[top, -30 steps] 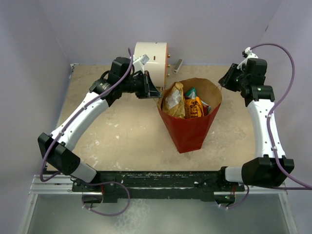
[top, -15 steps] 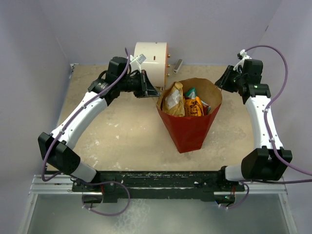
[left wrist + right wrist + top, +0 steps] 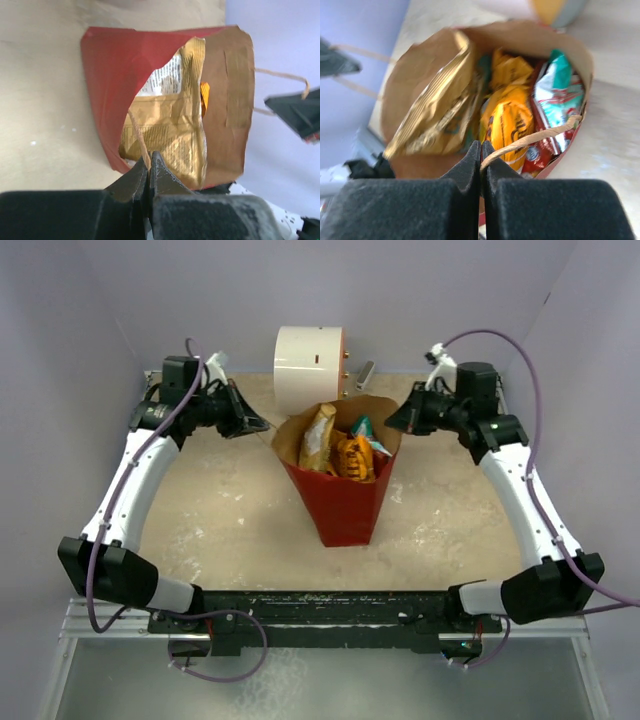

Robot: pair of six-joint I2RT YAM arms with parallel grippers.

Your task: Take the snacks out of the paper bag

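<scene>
The paper bag (image 3: 340, 505) has slid leftward across the table (image 3: 230, 510), and both arms have travelled with it: the left arm has swung out toward the far-left corner, and the right arm has reached in from the far-right side toward the middle. The left arm now bends up along the left edge with its wrist turned inward, and the left gripper (image 3: 255, 427) is clamped on the left twine handle (image 3: 139, 137). The right arm arcs up the right side, and the right gripper (image 3: 395, 422) is pinched tight on the right twine handle (image 3: 535, 137). The bag stands upright near the middle of the table, toward the far edge, just in front of the white cylinder (image 3: 308, 365). It is red outside and brown kraft inside, and its mouth is pulled open between the two grippers. Inside, a large crinkled gold foil packet (image 3: 318, 435) leans at the left of the mouth, a yellow-orange chip bag (image 3: 355, 455) sits beside it, and a small teal packet (image 3: 362, 427) is toward the far side.
</scene>
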